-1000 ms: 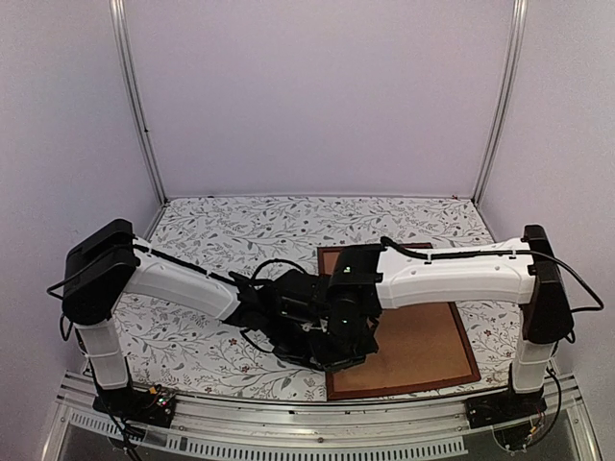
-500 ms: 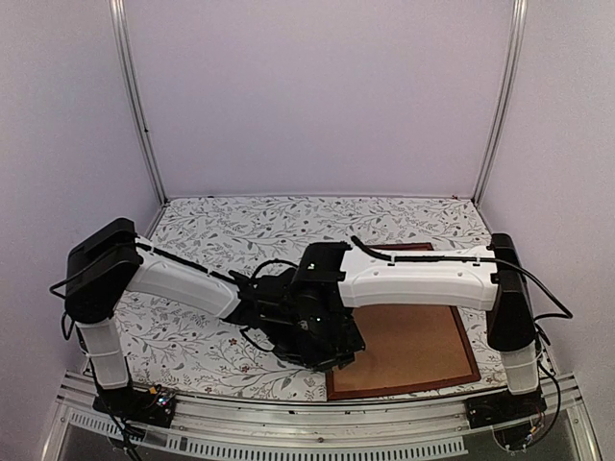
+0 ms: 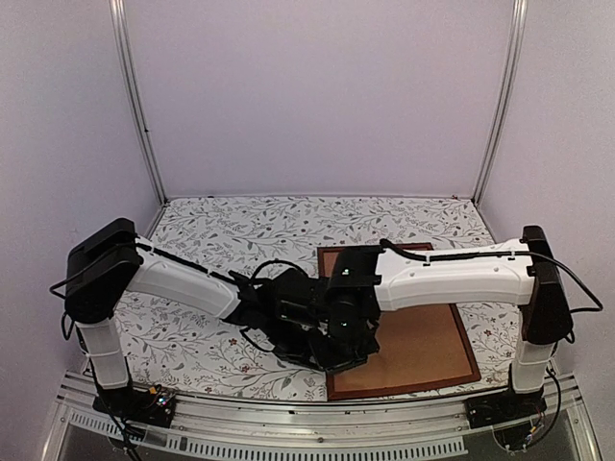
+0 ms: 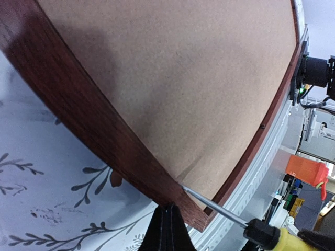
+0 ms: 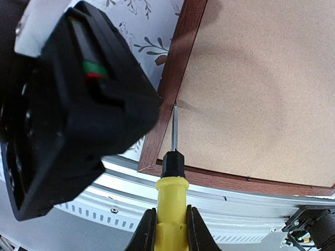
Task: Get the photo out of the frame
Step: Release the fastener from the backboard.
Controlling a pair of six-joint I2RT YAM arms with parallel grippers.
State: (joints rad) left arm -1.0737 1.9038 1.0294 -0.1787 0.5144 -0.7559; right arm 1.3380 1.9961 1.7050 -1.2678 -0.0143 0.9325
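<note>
Yellow-handled screwdriver (image 5: 171,201) sat clamped in the right tool (image 5: 169,230), its tip ahead at the seam between frame (image 5: 180,57) and backing board (image 5: 256,94). Only the left wrist view showed the left tool (image 4: 168,227) pinched shut, empty, beside the frame's corner on the surface (image 4: 47,198); overhead hid both.
</note>
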